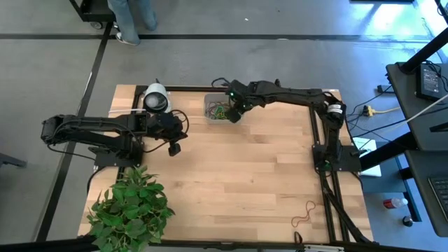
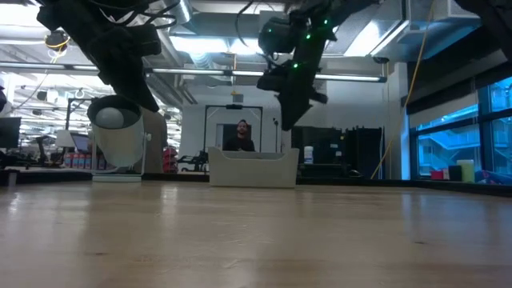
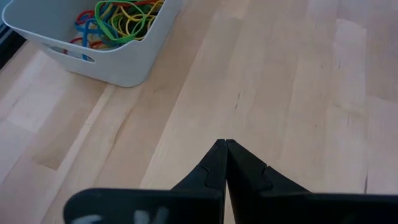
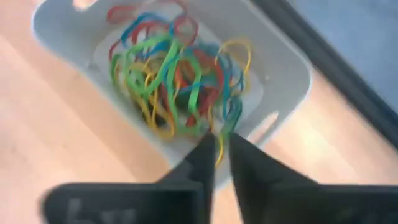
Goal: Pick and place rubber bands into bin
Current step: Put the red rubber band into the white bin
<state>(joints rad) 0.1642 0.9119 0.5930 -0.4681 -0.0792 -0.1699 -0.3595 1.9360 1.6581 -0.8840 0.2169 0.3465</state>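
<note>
The bin (image 1: 210,105), pale and translucent, stands at the table's far edge, near the middle. It holds a tangle of rubber bands (image 4: 174,74) in green, yellow, red and blue, which the left wrist view (image 3: 121,18) also shows. My right gripper (image 4: 222,146) hangs above the bin's near right side (image 1: 233,115), pointing steeply down, with only a narrow slit between its fingers. My left gripper (image 3: 225,144) is shut and holds nothing. It waits over bare wood left of the bin (image 1: 174,148). More bands (image 1: 304,213) lie on the table near the front right corner. My right gripper has a yellow strand (image 4: 218,157) showing in the slit between its fingers, over the bin's rim. The picture is blurred, so I cannot tell whether the strand touches the fingers or lies in the bin below.
A white-and-black round object (image 1: 155,98) stands at the far left of the table. A leafy green plant (image 1: 133,210) fills the near left corner. Bare wood stretches across the middle and front. A person (image 2: 242,136) is in the room behind the bin.
</note>
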